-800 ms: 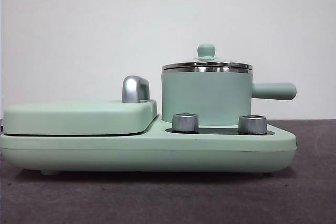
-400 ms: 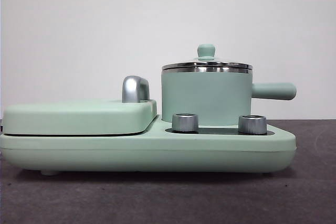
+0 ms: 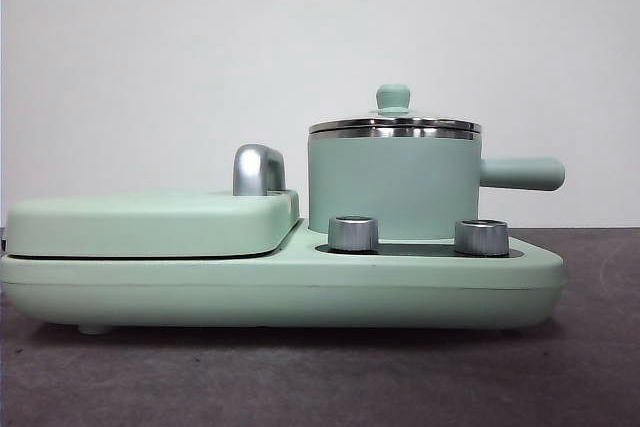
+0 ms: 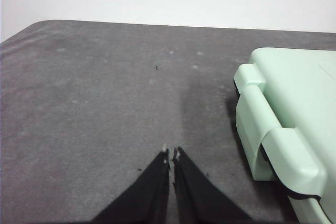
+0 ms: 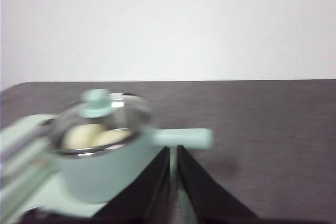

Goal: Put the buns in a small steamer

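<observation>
You see the small steamer (image 5: 102,150) just beyond the right gripper (image 5: 173,153), whose jaws are pressed nearly together and hold nothing. Its glass lid (image 5: 100,121) is on, and through it two pale buns (image 5: 94,136) show inside, blurred. The left gripper (image 4: 171,156), jaws also closed and empty, hangs over bare table (image 4: 94,103) beside the flat griddle section (image 4: 294,114). The task looks finished; nothing seems left.

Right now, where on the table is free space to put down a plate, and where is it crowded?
Bare dark grey tabletop lies beside the flat mint-green griddle section, around the left gripper. More bare table lies beyond the straight green side handle of the mint-green cylindrical steamer pot. The cooker base itself is crowded.
</observation>
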`<state>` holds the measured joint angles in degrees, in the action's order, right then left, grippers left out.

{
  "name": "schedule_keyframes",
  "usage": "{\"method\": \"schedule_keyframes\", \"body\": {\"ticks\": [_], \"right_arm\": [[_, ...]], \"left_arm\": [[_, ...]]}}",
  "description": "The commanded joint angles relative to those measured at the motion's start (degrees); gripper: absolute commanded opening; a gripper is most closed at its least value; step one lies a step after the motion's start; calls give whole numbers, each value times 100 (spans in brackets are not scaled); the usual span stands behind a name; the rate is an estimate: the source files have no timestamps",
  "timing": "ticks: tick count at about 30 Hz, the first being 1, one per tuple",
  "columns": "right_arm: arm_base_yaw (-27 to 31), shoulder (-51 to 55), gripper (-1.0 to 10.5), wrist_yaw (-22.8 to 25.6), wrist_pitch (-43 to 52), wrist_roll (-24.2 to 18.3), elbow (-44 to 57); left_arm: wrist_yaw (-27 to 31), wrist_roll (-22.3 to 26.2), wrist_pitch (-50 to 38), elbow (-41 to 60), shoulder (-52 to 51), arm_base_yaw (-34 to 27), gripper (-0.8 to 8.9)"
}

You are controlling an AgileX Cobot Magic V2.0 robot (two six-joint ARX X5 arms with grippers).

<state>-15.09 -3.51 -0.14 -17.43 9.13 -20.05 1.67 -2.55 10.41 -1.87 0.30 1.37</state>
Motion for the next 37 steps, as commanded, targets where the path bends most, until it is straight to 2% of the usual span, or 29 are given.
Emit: {"method": "schedule_keyframes", "body": {"ticks": [1,8,12,20,27,29,37], "right_arm": [[450,103,21,22,468,-127,452],[1158,227,21,24,479,-127,857],[1449,229,20,59,826,-199,1027],[1681,232,20,-186,1895,-769,1873],[1679,330,20,-197,1202,-879,1937],[1679,330,20,-195,737,-876,1937],[1679,330,20,-131,837,-809,1937]], "left_arm": [[28,39,-15,114,-9,0,17],[28,39,-15,114,-9,-2,17],[28,39,-15,114,-9,0,17],[28,39,-15,114,-9,0,16],[28,39,-13,114,-9,-2,16],[28,39,-13,114,-9,-2,16],[28,39,-13,111,-9,-2,16]]}}
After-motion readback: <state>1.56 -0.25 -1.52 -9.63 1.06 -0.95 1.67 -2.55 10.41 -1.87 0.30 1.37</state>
